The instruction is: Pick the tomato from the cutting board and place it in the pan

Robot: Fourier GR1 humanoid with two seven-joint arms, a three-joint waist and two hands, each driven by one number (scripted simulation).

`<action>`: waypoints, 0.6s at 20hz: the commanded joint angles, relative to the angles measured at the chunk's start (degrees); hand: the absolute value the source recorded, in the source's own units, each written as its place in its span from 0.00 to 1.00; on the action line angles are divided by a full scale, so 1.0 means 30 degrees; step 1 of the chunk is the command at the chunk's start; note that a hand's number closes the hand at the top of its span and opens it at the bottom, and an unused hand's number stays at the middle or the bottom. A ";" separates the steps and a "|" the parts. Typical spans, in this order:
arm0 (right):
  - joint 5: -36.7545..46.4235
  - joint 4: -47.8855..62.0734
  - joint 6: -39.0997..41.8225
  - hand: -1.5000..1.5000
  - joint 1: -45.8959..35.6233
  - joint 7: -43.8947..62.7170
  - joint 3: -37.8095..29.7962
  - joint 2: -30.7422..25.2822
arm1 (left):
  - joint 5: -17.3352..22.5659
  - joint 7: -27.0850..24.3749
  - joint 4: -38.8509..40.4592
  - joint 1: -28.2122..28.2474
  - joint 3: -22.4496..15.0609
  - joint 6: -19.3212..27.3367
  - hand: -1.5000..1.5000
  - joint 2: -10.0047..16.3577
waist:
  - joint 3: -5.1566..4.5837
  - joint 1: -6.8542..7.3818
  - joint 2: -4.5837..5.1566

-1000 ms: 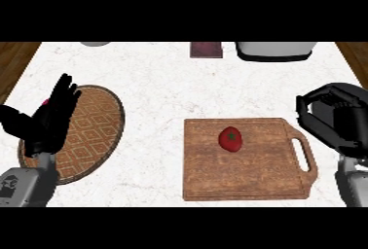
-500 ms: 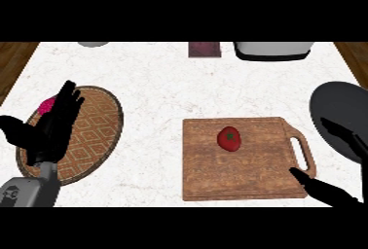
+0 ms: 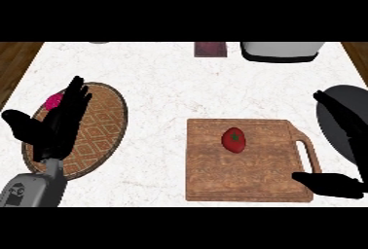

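Tomato [image 3: 233,139] — small and red, with a green stem mark — lies on the wooden cutting board [image 3: 215,180], a little toward the far edge and touching nothing else. As far as you can see, no part of the task is done: the tomato is not grasped, not lifted and not in the pan [image 3: 351,97].

The pan shows as a dark grey disc cut off by the right edge of the view, just beside the board's handle [image 3: 310,151]. The right hand [image 3: 338,119] is spread wide in front of it. Its long fingers lie straight across the pan's face, and its thumb [image 3: 329,184] reaches over the board's near right corner. It holds nothing. The tomato sits apart from it, to its left, with bare board between them.

The left hand [image 3: 50,131] rests open at the left of the white counter [image 3: 165,87], fingers straight and pointing away from you, over an oval woven mat [image 3: 101,141]. A small pink object [image 3: 53,101] peeks out beside its fingertips.

By my judgement the whole job is left to you — bring the right hand over the tomato, curl its fingers round it, lift, carry it the short way right, and let it go in the pan.
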 commanded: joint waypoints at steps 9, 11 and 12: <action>-0.1796 0.4285 0.8959 0.00 -0.5879 0.6873 0.3554 0.0436 | -0.0094 -0.0242 0.0249 -0.0294 0.0307 -0.0271 0.50 -0.0290 | -0.0003 0.0164 0.0055; -0.1964 0.4972 0.9909 0.00 -0.6786 0.7975 0.4087 0.1167 | -0.0096 0.0024 0.0359 -0.0474 0.0595 -0.0307 0.50 -0.0087 | 0.0015 0.0068 0.0034; -0.2047 0.3312 1.0498 0.00 -0.6681 0.9548 0.4723 0.1773 | 0.0051 -0.0592 0.0783 0.0055 0.0711 -0.0866 0.50 -0.0047 | 0.0012 -0.0124 -0.0027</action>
